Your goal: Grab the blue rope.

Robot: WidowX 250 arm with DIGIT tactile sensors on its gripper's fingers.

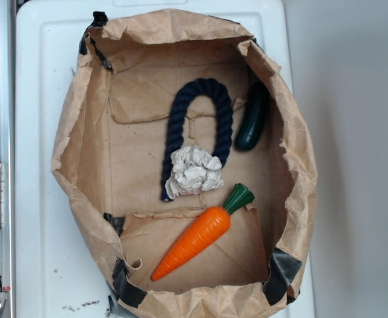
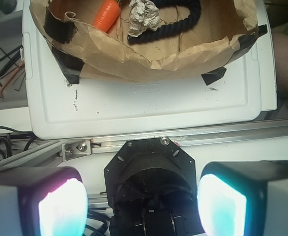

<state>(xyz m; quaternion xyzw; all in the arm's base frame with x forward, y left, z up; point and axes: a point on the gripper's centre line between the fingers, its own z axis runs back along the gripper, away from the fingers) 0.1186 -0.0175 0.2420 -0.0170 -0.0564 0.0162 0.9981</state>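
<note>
The blue rope (image 1: 200, 109) lies bent in an upside-down U inside the brown paper bag (image 1: 74, 119), a whitish crumpled paper ball on its lower part. In the wrist view the rope (image 2: 176, 22) and paper ball show at the top edge, inside the bag. My gripper (image 2: 143, 206) shows only in the wrist view. It is open and empty, with its two glowing pads (image 2: 62, 209) wide apart. It hangs over the robot's black base, well away from the bag.
An orange carrot (image 1: 195, 240) lies below the rope in the bag, and a dark green cucumber toy (image 1: 253, 118) at the right. The bag sits on a white tray (image 1: 38, 99). A metal rail (image 2: 183, 140) runs along the tray. Hex keys (image 2: 6, 69) lie at the left.
</note>
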